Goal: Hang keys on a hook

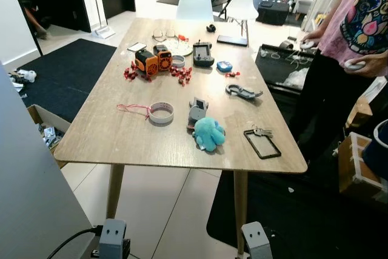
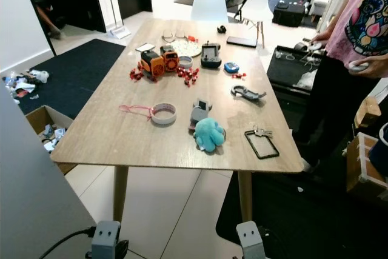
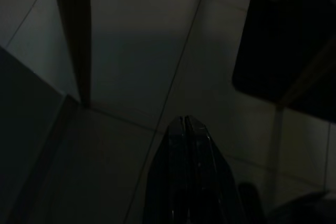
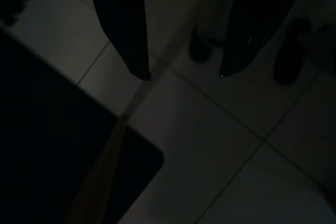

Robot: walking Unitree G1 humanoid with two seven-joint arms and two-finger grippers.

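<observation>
A small bunch of keys lies near the right front corner of the wooden table, touching a black rectangular loop. A grey hook stand stands mid-table, left of the keys. A grey carabiner-like clip lies farther back. Both arms hang idle below the table in dim light. My left gripper is shut, its fingers pressed together over the floor tiles. My right gripper is open, its fingers well apart over tiles and a dark mat edge. Neither holds anything.
A blue plush toy sits just left of the keys, with a tape roll and an orange toy beyond. A person in a pink shirt stands at the table's right side. White chairs stand at the far end; a cardboard box is on the left.
</observation>
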